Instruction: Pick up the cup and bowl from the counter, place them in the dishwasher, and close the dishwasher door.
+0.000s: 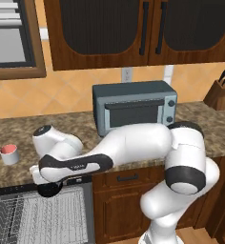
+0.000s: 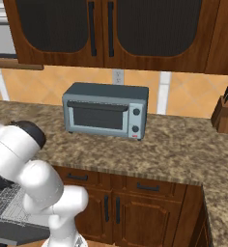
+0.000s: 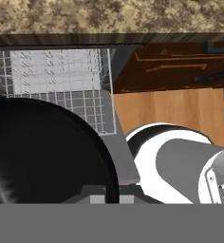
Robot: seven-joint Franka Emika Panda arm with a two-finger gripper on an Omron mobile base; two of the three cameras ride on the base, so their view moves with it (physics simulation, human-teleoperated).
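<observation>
The black bowl (image 3: 42, 152) fills the lower left of the hand view, and my gripper (image 3: 112, 197) is shut on its rim. From the left base view the bowl (image 1: 50, 190) hangs just under my gripper (image 1: 50, 182), at the counter's front edge and above the open dishwasher's white wire rack (image 1: 43, 214). The light grey cup (image 1: 9, 154) with its pinkish-red inside stands upright on the speckled counter (image 1: 19, 128) at the far left. The rack (image 3: 57, 76) lies below the bowl. The lowered dark grey dishwasher door (image 2: 19, 233) shows at the bottom left.
A grey-blue toaster oven (image 1: 133, 112) (image 2: 106, 110) stands at the back of the counter. A knife block (image 1: 220, 93) (image 2: 225, 116) is at the far right. Brown wooden cabinet doors (image 1: 124, 209) adjoin the dishwasher on its right, above a wooden floor (image 3: 180, 109).
</observation>
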